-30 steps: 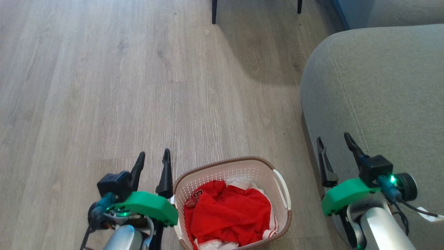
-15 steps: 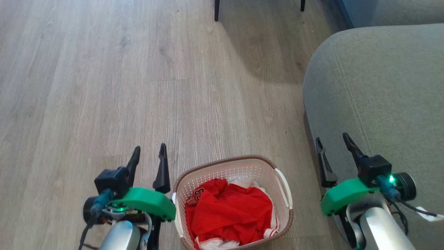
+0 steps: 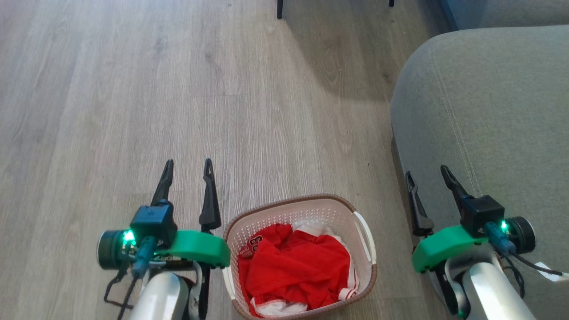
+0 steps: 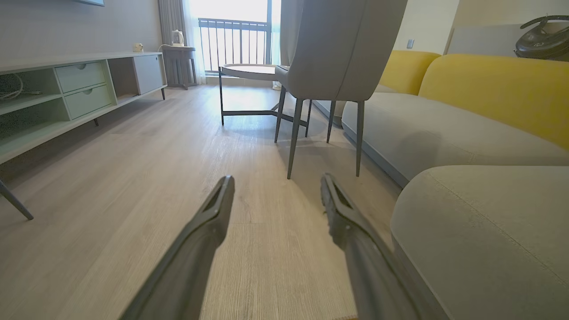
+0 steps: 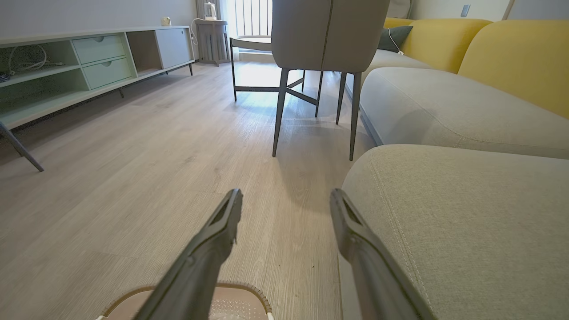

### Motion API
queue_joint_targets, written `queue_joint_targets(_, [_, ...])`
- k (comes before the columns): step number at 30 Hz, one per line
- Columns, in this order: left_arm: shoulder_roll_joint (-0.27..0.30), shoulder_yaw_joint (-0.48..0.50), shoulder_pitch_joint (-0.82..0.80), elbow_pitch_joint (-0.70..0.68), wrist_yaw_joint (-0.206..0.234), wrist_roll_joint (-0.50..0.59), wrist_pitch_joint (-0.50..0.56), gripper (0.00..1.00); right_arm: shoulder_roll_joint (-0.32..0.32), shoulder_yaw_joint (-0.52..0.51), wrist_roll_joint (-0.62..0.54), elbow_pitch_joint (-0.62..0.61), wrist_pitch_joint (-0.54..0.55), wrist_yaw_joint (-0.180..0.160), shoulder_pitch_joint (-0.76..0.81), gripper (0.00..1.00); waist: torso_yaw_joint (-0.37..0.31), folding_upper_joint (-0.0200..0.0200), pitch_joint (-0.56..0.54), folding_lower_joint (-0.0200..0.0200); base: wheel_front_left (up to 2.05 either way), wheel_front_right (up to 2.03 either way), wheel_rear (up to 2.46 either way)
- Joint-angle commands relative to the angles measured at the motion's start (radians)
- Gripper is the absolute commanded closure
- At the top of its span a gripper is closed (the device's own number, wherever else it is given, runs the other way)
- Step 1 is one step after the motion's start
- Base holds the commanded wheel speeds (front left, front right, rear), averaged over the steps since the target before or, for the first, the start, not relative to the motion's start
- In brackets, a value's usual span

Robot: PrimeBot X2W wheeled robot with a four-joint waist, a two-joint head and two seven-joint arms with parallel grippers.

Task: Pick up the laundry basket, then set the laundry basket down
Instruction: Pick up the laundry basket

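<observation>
Rolling of the left wrist is the main change: the left gripper (image 3: 187,161) now shows its green lamp on the outer side, and its fingers reach further up the head view than a second ago. Jaws parted about as before, nothing between them.

- Right gripper (image 3: 426,170): much as it was, hanging at the edge of the sofa (image 3: 480,115). Jaws parted, holding nothing.
- Basket (image 3: 291,215): on the floor (image 3: 178,89) between the two arms, low in the head view, with red-and-white clothes (image 3: 293,271) heaped inside. Its small shift in that view goes with a shift of the whole picture, so I take it as camera motion, not the basket moving.
- Left gripper sits just beside the basket's left rim; whether it touches I cannot tell. Right gripper is well apart from the right handle (image 3: 365,240).
- Both wrist views look out over the floor and past the basket, not down at it.

Judgement: pick-up not yet begun. The wrist roll reads as the left arm readying itself; neither gripper is yet on a handle. Both must come down and inward to the rim before any lift. The sofa crowds the right side.
</observation>
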Motion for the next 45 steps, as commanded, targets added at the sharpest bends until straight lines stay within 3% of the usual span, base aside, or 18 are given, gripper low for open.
queue_joint_targets(1, [-0.002,0.023,-0.041,-0.037,0.02,0.021,-0.005,0.0,-0.007,0.019,-0.007,-0.037,-0.008,0.007,-0.053,0.0,-0.002,0.0,0.005,0.0,0.0,0.0,0.0])
queue_joint_targets(8, [-0.002,-0.002,-0.045,0.007,0.041,0.031,-0.005,0.0,-0.011,0.017,-0.004,-0.043,-0.008,0.007,-0.061,0.0,-0.005,0.0,0.032,0.0,0.0,0.0,0.0])
queue_joint_targets(17, [-0.002,-0.028,-0.103,0.167,0.012,-0.042,-0.005,0.0,-0.032,0.047,0.036,0.027,-0.008,0.007,-0.11,0.0,0.001,0.0,0.138,0.0,0.0,0.0,0.0])
queue_joint_targets(31, [-0.002,-0.169,-0.403,0.739,-0.062,-0.271,-0.005,0.0,-0.06,0.178,0.222,0.403,0.013,0.007,-0.389,0.0,0.006,0.0,0.438,0.0,0.0,0.0,0.0])
queue_joint_targets(39, [-0.002,-0.31,-0.548,0.93,-0.121,-0.429,0.037,0.0,-0.065,0.314,0.348,0.582,0.074,0.007,-0.558,0.0,0.015,0.0,0.565,0.0,0.0,0.0,0.0])
queue_joint_targets(45, [-0.002,-0.41,-0.611,0.968,-0.128,-0.526,0.083,0.0,-0.06,0.401,0.443,0.674,0.121,0.007,-0.633,0.0,0.027,0.0,0.624,0.0,0.0,0.0,0.0])
